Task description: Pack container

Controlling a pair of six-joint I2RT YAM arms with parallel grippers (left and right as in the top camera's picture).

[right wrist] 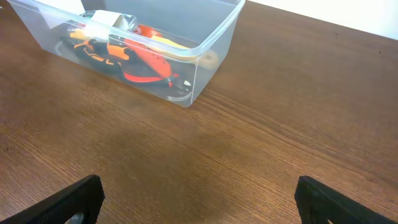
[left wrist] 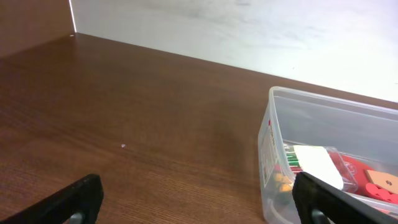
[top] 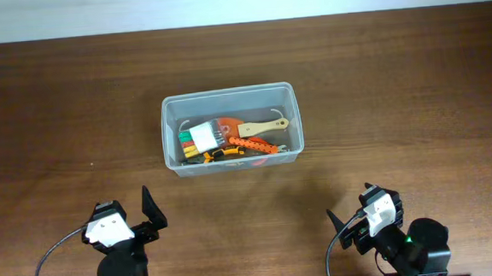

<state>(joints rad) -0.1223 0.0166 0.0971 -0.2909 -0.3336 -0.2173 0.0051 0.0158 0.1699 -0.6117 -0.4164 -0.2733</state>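
The clear plastic container [top: 227, 97] stands at the middle of the table. It holds a wooden-handled brush [top: 262, 127], a small clear case of coloured bits [top: 201, 138] and orange and black tools [top: 251, 146]. The container also shows in the left wrist view [left wrist: 273, 143] and in the right wrist view [right wrist: 211, 46]. My left gripper [top: 148, 214] is open and empty near the front left, well short of the container. My right gripper [top: 354, 219] is open and empty near the front right. Their jaws show open over bare wood in the wrist views [left wrist: 199, 202] [right wrist: 199, 199].
The brown wooden table [top: 415, 102] runs to a white wall [top: 238, 1] along the far edge. A wooden side panel [left wrist: 31, 25] shows at the far left in the left wrist view.
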